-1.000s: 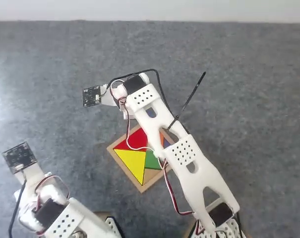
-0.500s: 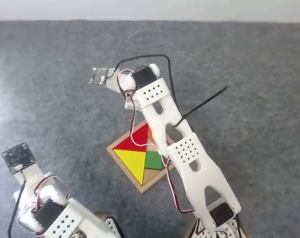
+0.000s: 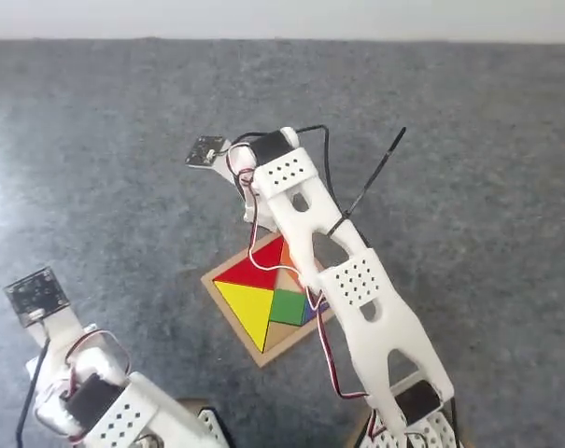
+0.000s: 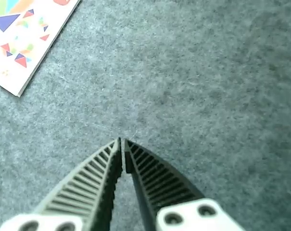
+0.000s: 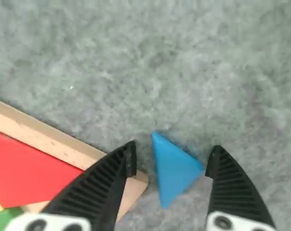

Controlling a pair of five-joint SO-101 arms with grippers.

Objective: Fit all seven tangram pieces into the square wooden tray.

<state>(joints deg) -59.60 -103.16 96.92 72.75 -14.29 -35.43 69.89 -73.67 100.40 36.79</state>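
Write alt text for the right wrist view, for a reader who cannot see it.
The right gripper, open, straddles a blue triangle lying on the grey mat just off a corner of the wooden tray. A red piece sits in the tray.

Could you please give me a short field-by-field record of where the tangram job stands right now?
Tray: wooden tray on grey carpet, with red piece, yellow piece and green piece inside
Loose piece: blue triangle on the carpet, just outside a tray corner
Right pincer: open, one finger on each side of the blue triangle
Left pincer: shut, empty, over carpet near a printed sheet
Left to do: at least the blue triangle
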